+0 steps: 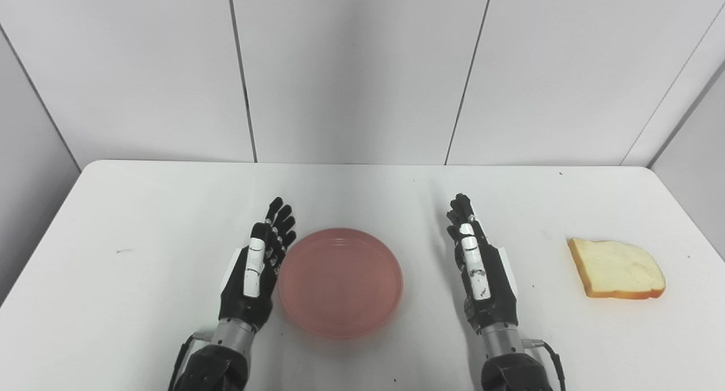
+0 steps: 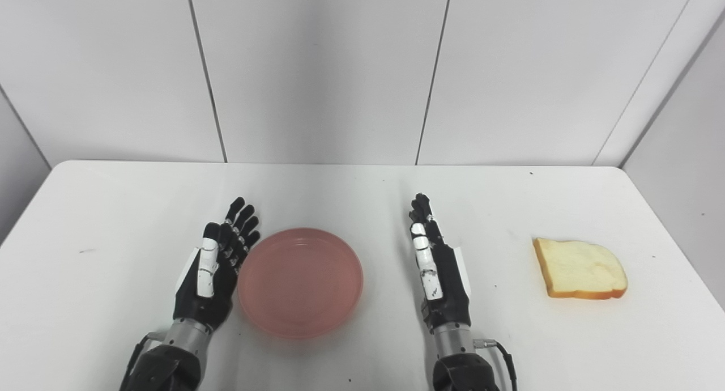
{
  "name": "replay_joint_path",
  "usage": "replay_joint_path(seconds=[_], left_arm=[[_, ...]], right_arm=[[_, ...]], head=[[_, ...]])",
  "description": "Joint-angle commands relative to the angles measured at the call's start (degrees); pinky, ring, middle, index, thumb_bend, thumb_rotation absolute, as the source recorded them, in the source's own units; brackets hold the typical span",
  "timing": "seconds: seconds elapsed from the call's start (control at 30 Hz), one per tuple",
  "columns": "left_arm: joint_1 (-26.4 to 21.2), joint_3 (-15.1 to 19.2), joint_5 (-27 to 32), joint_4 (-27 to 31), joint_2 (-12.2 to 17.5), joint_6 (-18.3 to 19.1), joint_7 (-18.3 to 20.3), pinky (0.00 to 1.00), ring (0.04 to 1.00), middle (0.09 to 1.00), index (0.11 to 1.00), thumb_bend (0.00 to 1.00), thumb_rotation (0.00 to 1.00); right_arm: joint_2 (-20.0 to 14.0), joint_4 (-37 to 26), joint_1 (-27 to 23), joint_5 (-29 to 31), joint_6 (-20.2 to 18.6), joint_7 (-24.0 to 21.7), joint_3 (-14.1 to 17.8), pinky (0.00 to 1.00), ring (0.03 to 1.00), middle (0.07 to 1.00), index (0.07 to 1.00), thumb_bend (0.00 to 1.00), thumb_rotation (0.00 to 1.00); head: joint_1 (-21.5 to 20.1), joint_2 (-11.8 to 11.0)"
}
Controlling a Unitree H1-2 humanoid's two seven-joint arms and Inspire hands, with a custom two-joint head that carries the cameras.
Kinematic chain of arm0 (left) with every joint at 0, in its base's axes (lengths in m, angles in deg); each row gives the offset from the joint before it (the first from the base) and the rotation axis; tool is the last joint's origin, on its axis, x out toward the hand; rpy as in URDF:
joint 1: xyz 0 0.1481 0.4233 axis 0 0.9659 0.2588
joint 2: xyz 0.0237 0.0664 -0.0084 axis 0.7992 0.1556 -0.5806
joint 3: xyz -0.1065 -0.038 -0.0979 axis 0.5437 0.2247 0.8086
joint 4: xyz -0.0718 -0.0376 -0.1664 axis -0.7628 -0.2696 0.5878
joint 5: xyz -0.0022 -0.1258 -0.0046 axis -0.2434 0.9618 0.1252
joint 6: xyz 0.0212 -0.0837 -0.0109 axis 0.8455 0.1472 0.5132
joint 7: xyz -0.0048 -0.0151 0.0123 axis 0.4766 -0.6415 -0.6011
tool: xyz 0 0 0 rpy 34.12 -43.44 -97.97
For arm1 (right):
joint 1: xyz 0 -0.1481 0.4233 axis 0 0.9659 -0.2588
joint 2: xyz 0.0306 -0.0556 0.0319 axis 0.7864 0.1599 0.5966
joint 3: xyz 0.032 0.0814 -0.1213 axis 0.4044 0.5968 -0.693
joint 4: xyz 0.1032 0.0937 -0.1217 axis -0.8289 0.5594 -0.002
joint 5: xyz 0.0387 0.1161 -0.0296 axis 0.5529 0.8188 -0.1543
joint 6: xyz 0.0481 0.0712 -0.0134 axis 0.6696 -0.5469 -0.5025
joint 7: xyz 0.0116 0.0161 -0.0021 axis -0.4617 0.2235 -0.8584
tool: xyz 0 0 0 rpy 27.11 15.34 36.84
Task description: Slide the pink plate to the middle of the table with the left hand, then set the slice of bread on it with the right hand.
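Glossy pink plate (image 1: 340, 281), matt table (image 1: 141, 221)

Left hand (image 1: 257, 266) and right hand (image 1: 478, 266) both hold nothing, fingers extended forward, thumbs up.

A bare test lab: a plain white table (image 1: 141, 221) boxed in by blank white wall panels (image 1: 351, 68).

I see the white table (image 1: 141, 221) from two head cameras set side by side, both angled down and forward toward the panelled wall (image 1: 351, 68). They share nearly the whole scene; the right eye view places everything slightly further left. Both take in the tabletop and the wall behind it.
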Motion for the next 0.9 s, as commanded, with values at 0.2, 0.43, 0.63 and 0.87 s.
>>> replay_joint_path(seconds=[0.2,0.43,0.63,0.87], left_arm=[[1.2,-0.6,1.0,-0.9,-0.7,-2.3,2.3,1.0,0.994,1.0,1.0,0.75,1.0],[1.1,-1.0,0.7,-0.8,-0.6,-2.3,2.9,1.0,1.0,1.0,1.0,0.75,1.0],[0.2,-0.9,-0.2,-3.2,-0.9,-4.1,2.2,1.0,0.996,1.0,0.987,0.74,1.0],[-0.5,-1.3,-3.8,-4.0,-0.7,-4.2,-0.1,1.0,1.0,1.0,0.987,0.74,1.0]], right_arm=[[-0.3,-3.9,-1.3,-0.4,-1.1,0.0,-0.5,1.0,0.979,0.968,0.96,0.58,0.89],[-3.3,-6.8,-2.9,0.1,-3.9,-0.8,0.9,1.0,0.976,0.961,0.949,0.6,0.88],[-8.4,-9.7,-4.1,0.9,-5.7,-2.2,2.3,0.99,0.945,0.934,0.938,0.65,0.78],[-14.4,-18.9,-3.6,0.7,-7.7,-2.2,6.5,0.92,0.888,0.882,0.896,0.65,0.59]], head=[[-2.4,0.7],[-4.7,0.8],[-5.6,0.2],[-4.4,0.4]])
